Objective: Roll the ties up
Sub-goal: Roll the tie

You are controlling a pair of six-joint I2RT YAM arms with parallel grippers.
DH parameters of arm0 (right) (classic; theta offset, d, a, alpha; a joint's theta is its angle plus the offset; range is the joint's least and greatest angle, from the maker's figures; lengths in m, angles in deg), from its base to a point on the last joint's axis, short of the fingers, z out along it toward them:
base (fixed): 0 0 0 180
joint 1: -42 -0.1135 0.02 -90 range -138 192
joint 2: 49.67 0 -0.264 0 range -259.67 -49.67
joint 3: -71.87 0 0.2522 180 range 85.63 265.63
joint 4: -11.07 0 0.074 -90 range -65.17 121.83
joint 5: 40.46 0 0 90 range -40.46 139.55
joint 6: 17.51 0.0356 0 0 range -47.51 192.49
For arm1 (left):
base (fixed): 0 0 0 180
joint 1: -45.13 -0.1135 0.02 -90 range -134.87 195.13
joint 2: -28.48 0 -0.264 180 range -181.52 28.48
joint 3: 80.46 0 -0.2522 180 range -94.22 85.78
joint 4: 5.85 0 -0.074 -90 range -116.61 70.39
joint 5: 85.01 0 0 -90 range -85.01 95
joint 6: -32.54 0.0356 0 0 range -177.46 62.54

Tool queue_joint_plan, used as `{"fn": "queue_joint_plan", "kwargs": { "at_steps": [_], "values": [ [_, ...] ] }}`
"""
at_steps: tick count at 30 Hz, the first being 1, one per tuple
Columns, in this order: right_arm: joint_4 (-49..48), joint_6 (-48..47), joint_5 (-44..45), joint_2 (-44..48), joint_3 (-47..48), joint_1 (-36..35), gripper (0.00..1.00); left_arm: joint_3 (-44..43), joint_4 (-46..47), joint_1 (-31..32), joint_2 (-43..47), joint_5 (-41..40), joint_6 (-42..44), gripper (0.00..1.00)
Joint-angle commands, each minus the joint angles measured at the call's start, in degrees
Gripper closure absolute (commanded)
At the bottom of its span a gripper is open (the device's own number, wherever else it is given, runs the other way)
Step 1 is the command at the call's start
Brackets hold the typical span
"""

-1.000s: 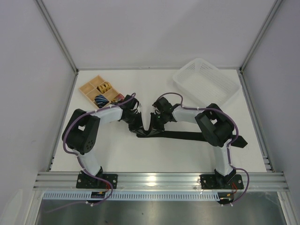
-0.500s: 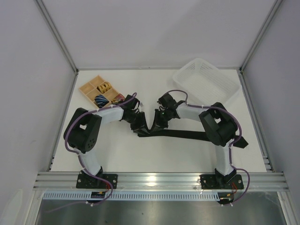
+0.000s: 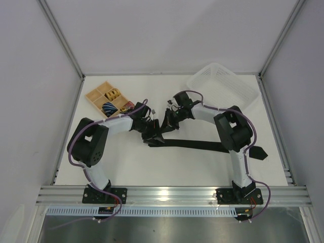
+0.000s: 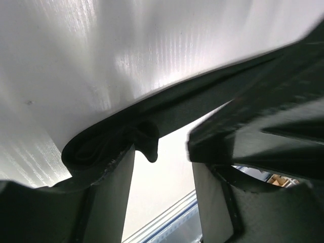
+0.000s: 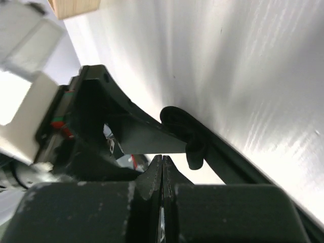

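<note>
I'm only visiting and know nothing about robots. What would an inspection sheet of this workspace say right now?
Surface: white table, smooth.
Job's things: one black tie lies stretched across the table, its left end curled up beside the grippers.
Clutter: wooden tray holding a yellow roll and a blue striped roll; white basket at the back right, nothing seen in it.
Grippers: left gripper open beside the curled end; right gripper shut, nothing seen between its fingers.
Cables: purple cables run along both arms.
Surroundings: grey walls; aluminium rail at the near edge.
</note>
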Motion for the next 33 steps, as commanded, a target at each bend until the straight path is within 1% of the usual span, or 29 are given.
{"fn": "queue_joint_plan", "kwargs": {
  "at_steps": [1,4,19,23,33],
  "values": [
    [0.4,-0.5,-10.2,-4.4,3.4,-0.6,1.00,1.5,1.5,0.3,1.9,-2.8,0.8,0.44],
    [3.5,-2.7,-11.5,-6.0,5.1,-1.3,1.00,1.6,1.7,0.3,2.1,-2.8,0.9,0.43],
    [3.4,-4.5,-14.9,-7.4,5.6,-2.2,1.00,0.2,1.9,0.3,1.1,-2.2,0.7,0.43],
    [8.3,-8.3,-16.3,-8.8,8.3,-2.2,1.00,0.2,1.9,0.3,1.1,-2.3,0.7,0.42],
    [12.8,-13.2,-18.4,-11.6,9.2,-3.7,1.00,-0.3,2.2,0.3,1.1,-2.4,0.8,0.39]
  ]
}}
